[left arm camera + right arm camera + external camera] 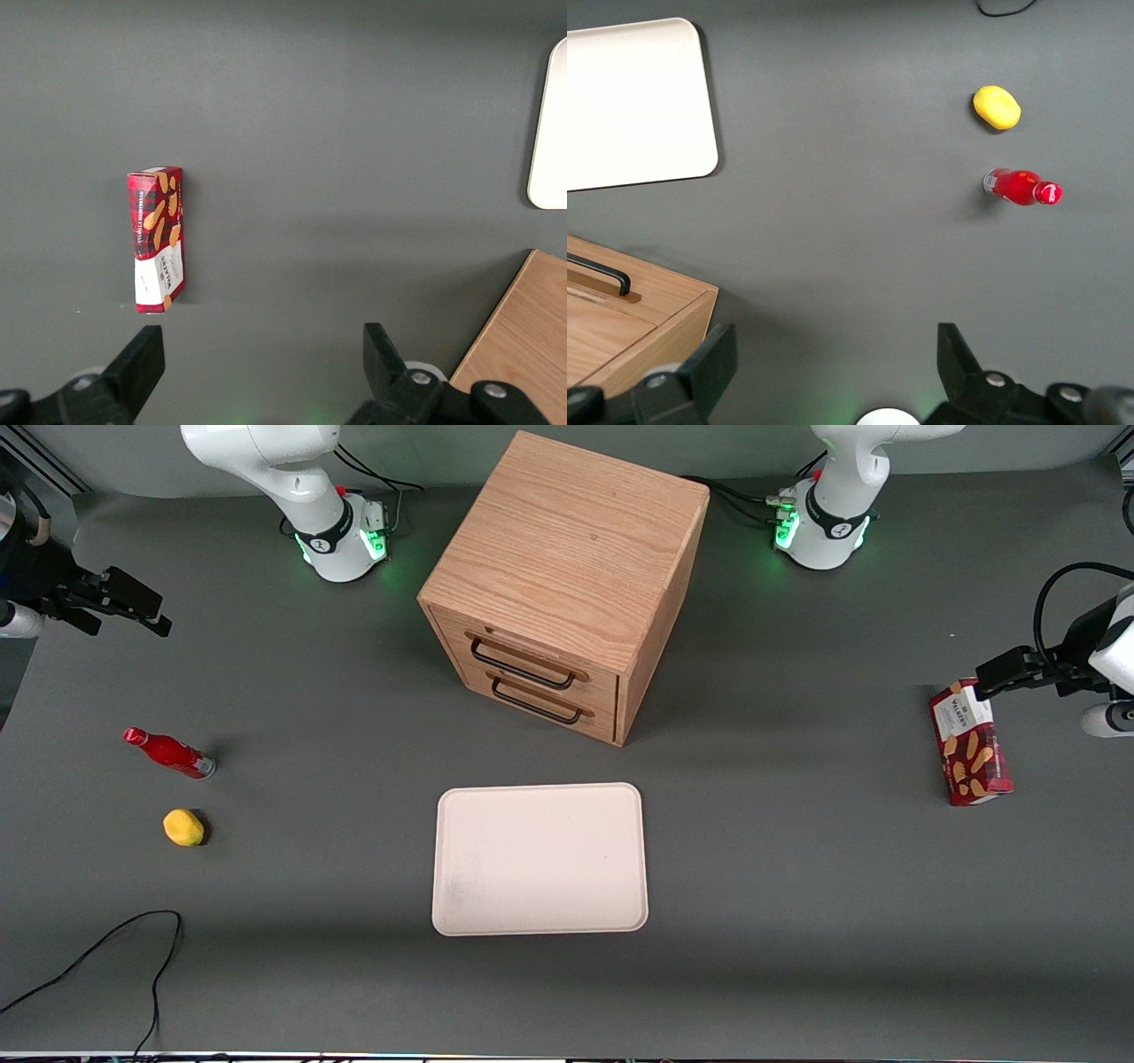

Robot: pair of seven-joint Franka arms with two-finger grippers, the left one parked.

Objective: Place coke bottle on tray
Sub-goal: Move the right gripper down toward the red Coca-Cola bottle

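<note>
Judging the coke bottle (168, 753) first: small, slim, glossy, probably light and rigid, with a slick rounded body that could roll or squirt out of a pinch. It seems to stand upright on the table (797, 921), leaning only by camera angle, toward the working arm's end; we cannot be sure it is not lying down. We would take it across the red body just above the silvery base, not at the narrow neck, where the claw would have little to bear on.

From the bottle, the yellow lump (183, 827) sits at about 6 o'clock in the front view, near but apart. The tray (539, 859) lies at roughly 4 o'clock from the bottle, well apart, bare, nearer the front camera than the wooden drawer box (567, 593).

The claw (133, 608) hangs at about 12 o'clock from the bottle in the front view, well apart from it, fingers spread and holding nothing.

View notes: the right wrist view shows both claw fingers (700, 372) parted with bare table between them, plus the bottle (1021, 188) cap and base at a slant; the front view alone shows the whole tray outline. The left wrist view alone shows the full face of the red biscuit box (158, 239), and no bottle.
</note>
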